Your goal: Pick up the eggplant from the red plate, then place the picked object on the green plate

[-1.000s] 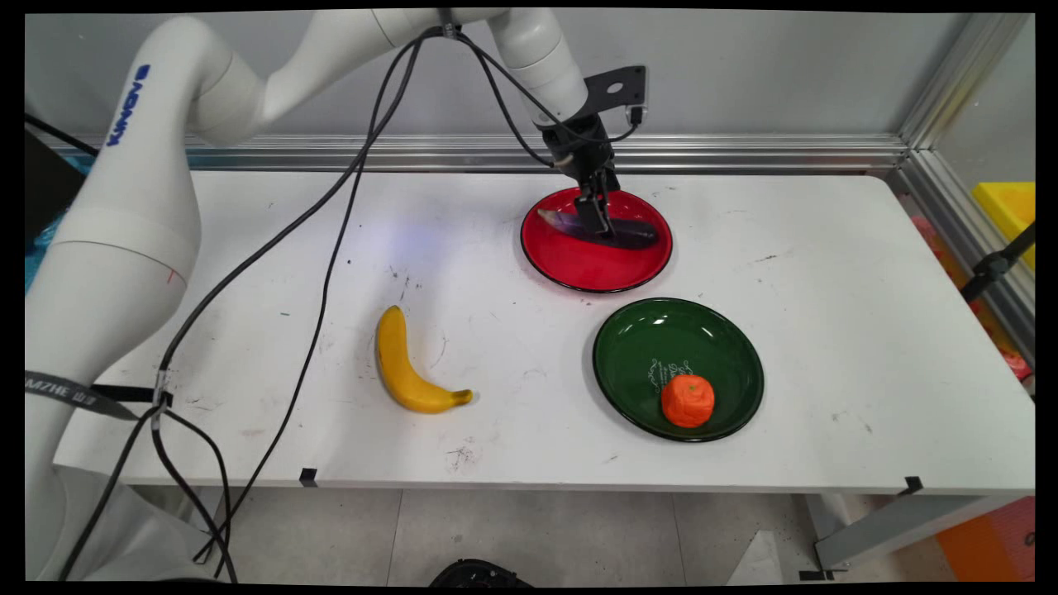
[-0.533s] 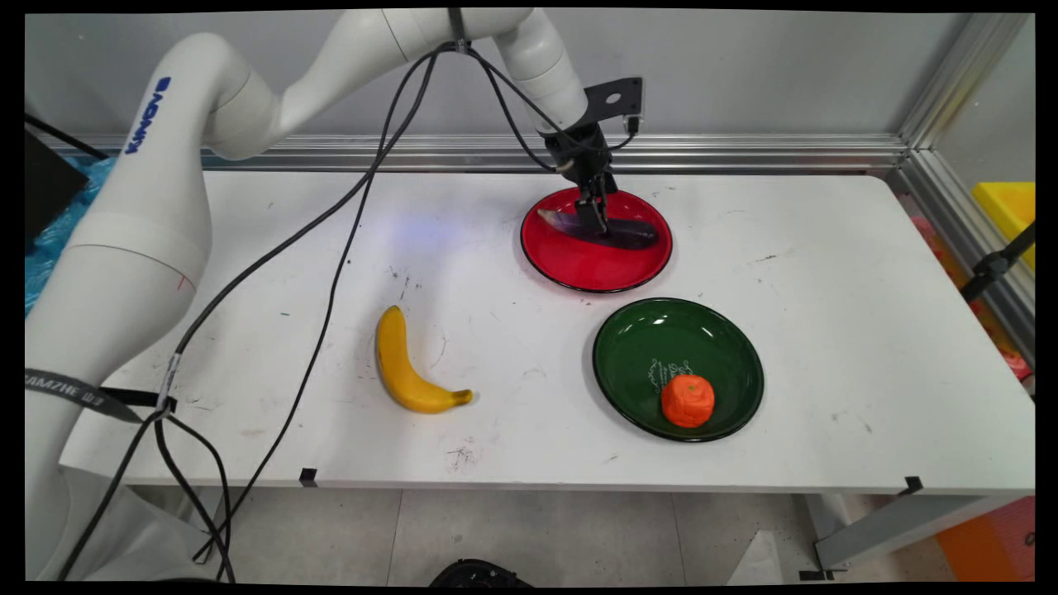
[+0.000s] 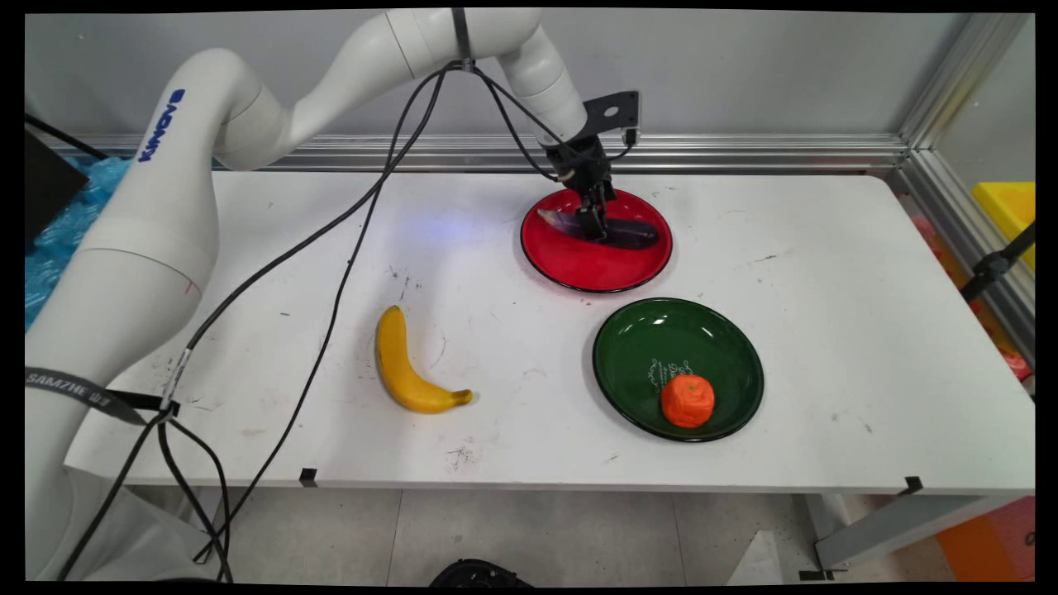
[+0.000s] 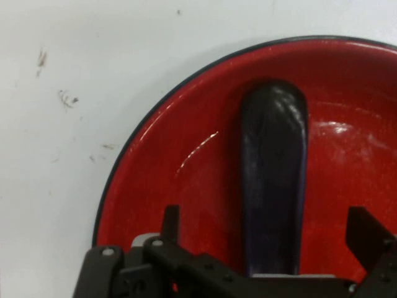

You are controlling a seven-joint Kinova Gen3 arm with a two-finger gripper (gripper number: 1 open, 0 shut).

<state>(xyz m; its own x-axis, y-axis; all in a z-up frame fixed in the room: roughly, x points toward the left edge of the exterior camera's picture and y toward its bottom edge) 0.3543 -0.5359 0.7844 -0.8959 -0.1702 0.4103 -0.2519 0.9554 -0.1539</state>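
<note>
Purple eggplant point(image 4: 273, 180) lies in the red plate point(image 4: 161, 186) between the hand's point(image 4: 267, 239) spread fingers point(image 4: 366, 233), untouched

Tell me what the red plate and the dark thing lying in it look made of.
Red plate: probably enamelled metal, given its glossy highlights and thin dark rim. Eggplant: likely a plastic toy, smooth dark purple with a soft sheen. Neither is certain from looks alone.

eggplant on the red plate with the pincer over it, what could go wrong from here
The pincer is open astride the eggplant, which lies in the red plate.
1. The eggplant looks smooth and rounded, so it might slip or roll if the fingers close off-centre.
2. The fingertips sit low in the plate, so they could catch it and shift it.
</note>
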